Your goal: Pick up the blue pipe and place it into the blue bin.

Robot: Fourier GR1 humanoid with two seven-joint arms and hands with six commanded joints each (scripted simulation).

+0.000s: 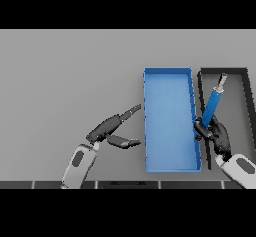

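Observation:
The blue pipe (214, 102), with a grey tip at its far end, slants up over the dark bin (245, 88) on the right. My right hand (216, 135) is shut on the pipe's lower end, just right of the blue bin's right wall. The blue bin (168, 76) stands in the middle right with nothing inside it. My left hand (111, 127) rests open on the table left of the blue bin, fingers pointing toward it.
The dark bin stands right beside the blue bin, their walls almost touching. Bare grey table stretches to the left and behind both bins.

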